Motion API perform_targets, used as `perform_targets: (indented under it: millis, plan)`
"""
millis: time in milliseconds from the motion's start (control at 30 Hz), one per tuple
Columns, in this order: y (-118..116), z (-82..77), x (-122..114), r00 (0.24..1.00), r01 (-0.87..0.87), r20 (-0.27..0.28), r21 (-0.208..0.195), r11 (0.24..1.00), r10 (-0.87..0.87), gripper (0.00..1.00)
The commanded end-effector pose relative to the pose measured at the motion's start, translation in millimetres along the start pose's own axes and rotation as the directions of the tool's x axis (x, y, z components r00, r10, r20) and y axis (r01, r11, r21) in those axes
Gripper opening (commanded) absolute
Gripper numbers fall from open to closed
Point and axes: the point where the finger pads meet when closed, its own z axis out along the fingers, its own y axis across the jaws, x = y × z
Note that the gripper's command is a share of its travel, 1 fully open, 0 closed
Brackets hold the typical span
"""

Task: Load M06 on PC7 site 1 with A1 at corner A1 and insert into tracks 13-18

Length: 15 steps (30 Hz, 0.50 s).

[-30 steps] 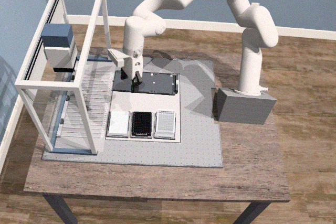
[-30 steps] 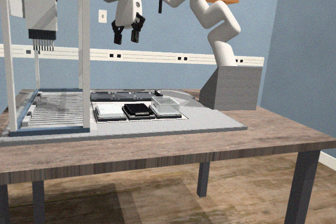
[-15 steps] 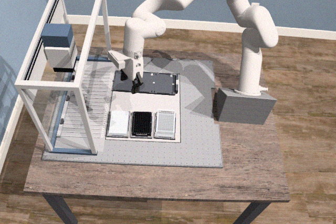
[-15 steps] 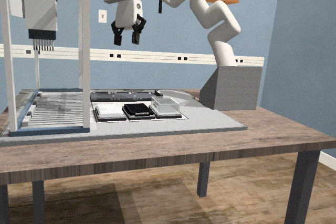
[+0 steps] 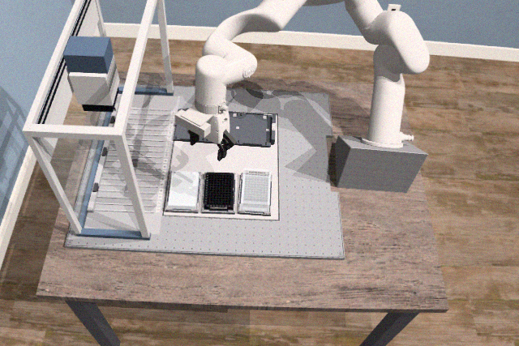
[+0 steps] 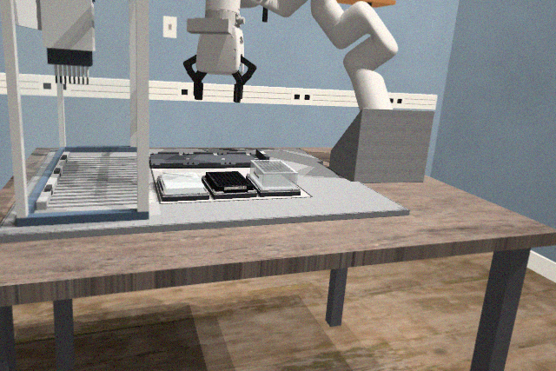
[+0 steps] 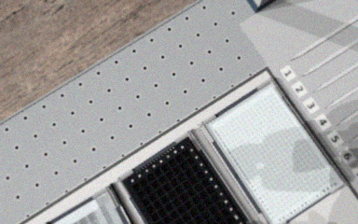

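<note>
Black-fingered gripper (image 6: 217, 89): I am seeing it hanging high above the apron, jaws spread fully wide, gripping nothing. Carrier PC7 (image 5: 251, 128): dark grey, lying loose on the apron beyond the nests, its sites bare where visible. Nest row, 3 items: M09 (image 5: 255, 190), pale deep-well block, nearest the arm's base; M06 (image 5: 218, 190), black 96-well plate, sitting in the middle; M60 (image 5: 182, 190), white plate, sitting just beside the numbered rails (image 5: 126, 174). Track numbers 1 to 8 are showing in the wrist view.

Top view high, angled down; exterior low, front-on; wrist close, straight down — all share nest row (image 5: 220, 191).
</note>
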Motion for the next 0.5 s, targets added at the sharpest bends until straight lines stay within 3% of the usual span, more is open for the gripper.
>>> perform_targets:
  millis: [0, 400, 467]
  plan:
    - [-5, 12.7, -1, 0.993, 0.114, 0.020, -0.004, 0.994, -0.114, 1.00]
    - [-24, 57.6, -10, 0.883, 0.459, 0.095, 0.024, 0.888, -0.459, 1.00]
    - [-24, 57.6, -10, 0.883, 0.459, 0.095, 0.024, 0.888, -0.459, 1.00]
